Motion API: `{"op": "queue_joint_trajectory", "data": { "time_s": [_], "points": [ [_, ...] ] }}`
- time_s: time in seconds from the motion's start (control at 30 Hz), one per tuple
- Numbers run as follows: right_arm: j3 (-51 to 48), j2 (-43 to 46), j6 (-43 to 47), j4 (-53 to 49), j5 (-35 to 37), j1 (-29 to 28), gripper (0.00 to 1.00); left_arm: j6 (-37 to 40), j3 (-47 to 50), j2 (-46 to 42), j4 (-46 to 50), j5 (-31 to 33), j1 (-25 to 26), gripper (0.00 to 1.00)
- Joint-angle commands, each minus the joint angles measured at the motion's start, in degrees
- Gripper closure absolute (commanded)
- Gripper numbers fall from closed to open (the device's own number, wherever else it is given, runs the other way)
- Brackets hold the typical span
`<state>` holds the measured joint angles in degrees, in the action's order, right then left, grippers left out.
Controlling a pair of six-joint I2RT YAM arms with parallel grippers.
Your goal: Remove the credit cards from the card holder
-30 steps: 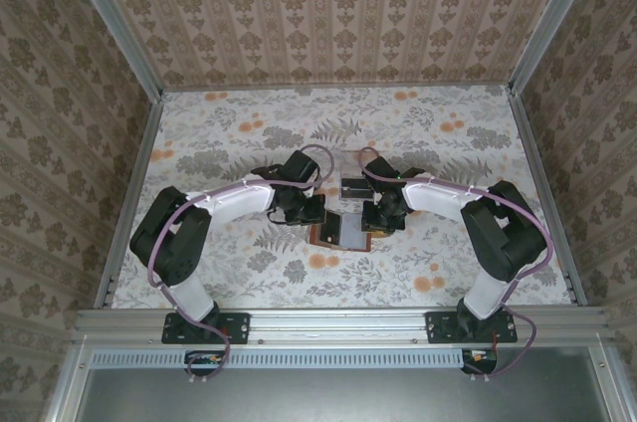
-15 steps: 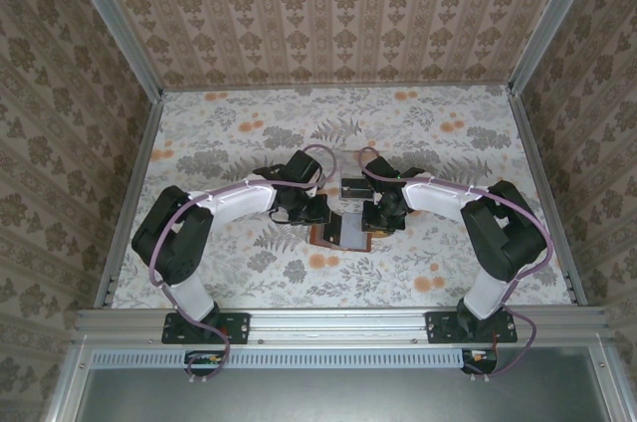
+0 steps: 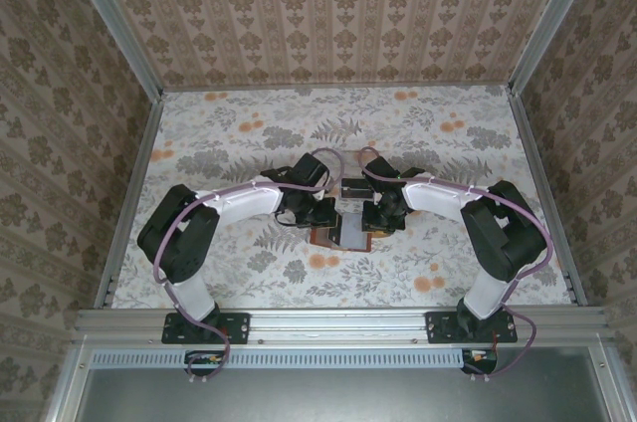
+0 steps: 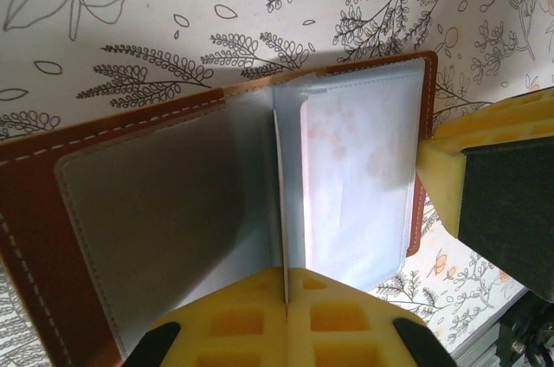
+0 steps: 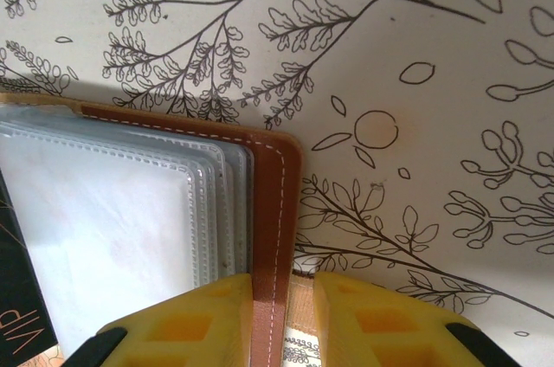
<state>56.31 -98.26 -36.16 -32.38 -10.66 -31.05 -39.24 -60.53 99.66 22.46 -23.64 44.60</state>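
Card holder [image 4: 225,202] lies open on the counter [image 5: 415,55]. Left hand [image 4: 286,298] pinches a dark card [image 4: 359,177]. Right hand [image 5: 281,298] is part open over the brown edge. I think next is pulling the dark card [image 5: 17,298] out.

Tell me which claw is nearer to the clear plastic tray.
Left. The left claw sits just beside the clear plastic tray; the right claw is slightly farther, below-right.

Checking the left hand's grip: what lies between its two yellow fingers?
In the left wrist view, the left hand is shut on a dark card, seen edge-on between its fingers.
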Motion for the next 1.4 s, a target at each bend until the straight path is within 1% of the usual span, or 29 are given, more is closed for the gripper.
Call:
{"op": "queue_joint_trajectory", "data": {
  "time_s": [0.0, 0.33, 0.53, 0.7, 0.8, 0.9, 1.07, 1.13, 1.23, 1.37],
  "points": [
    [0.6, -0.37, 0.5, -1.86, 1.38, -0.51, 0.74, -0.13, -1.07, -0.63, 1.54, 0.47, 0.21, 0.96],
    [2.95, -2.96, 1.66, -0.96, 0.04, -0.53, 0.74, -0.39, 0.72, -3.63, 2.52, 2.01, 0.15, 0.97],
    [3.16, -1.97, 2.04, -1.2, -0.38, -0.56, 0.74, 0.34, 0.28, -4.7, 3.96, 3.08, -0.03, 0.97],
    [3.01, 0.66, 2.39, -2.3, 0.2, -0.51, 0.74, 3.53, -1.9, -6.38, 8.1, 5.32, -0.43, 0.98],
    [3.1, 2.88, 2.54, -3.07, 0.29, -0.33, 0.74, 8.37, -3.92, -6.9, 10.7, 5.87, -0.69, 1.0],
    [3.36, 4.88, 2.74, -3.65, -0.8, 0.19, 0.74, 14.93, -6.55, -6.67, 14.31, 7.05, -1.34, 1.0],
    [3.98, 7.84, 3.35, -5.52, -0.71, 1.25, 0.74, 27.63, -11.61, -5.85, 18.46, 8.16, -1.95, 1.0],
    [4.15, 8.72, 3.96, -6.43, -0.51, 2.07, 0.74, 33.83, -14.55, -4.83, 20.74, 8.96, -1.92, 1.0],
    [4.24, 9.71, 5.02, -7.82, -0.09, 3.56, 0.74, 42.71, -19.44, -2.59, 24.3, 8.54, -1.74, 1.0],
    [3.83, 11.67, 6.57, -9.57, 0.52, 6.42, 0.74, 52.47, -26.75, 2.02, 29.71, 7.57, -1.95, 1.0]
  ]
}}
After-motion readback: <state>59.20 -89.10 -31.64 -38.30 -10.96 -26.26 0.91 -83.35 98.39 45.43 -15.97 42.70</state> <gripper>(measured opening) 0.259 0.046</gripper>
